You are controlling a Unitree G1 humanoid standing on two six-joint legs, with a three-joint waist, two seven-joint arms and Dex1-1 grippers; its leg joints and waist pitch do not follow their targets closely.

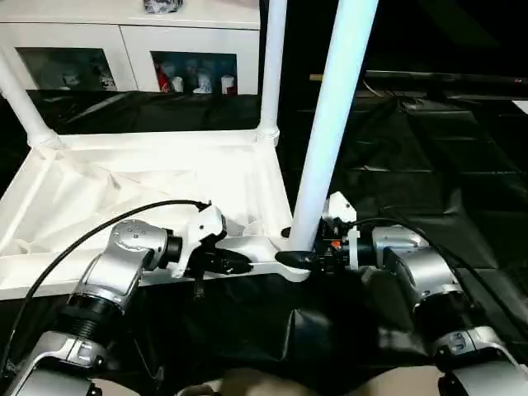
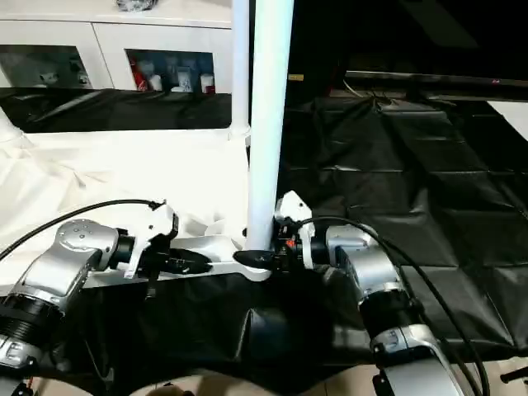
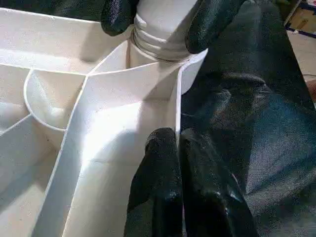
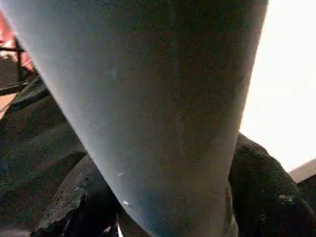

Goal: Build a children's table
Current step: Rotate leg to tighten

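White tabletop (image 1: 165, 181), underside up: left gripper (image 3: 178, 163) pinches its near rim; right gripper (image 1: 290, 258) clasps the tube leg (image 1: 330, 124) at the near corner socket (image 3: 190, 69), black sheeting (image 1: 429, 157) beyond.

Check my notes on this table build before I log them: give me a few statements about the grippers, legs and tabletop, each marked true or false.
1. The right gripper is clamped around the near leg just above its corner socket. True.
2. The left gripper is holding a loose leg in the air. False: it is shut on the tabletop's near edge wall.
3. The tabletop lies with its ribbed underside up. True.
4. No other leg stands in the tabletop. False: a far leg rises from the far right corner, and another leg from the far left one.
5. The tabletop rests on bare wood. False: it rests on a black sheet.
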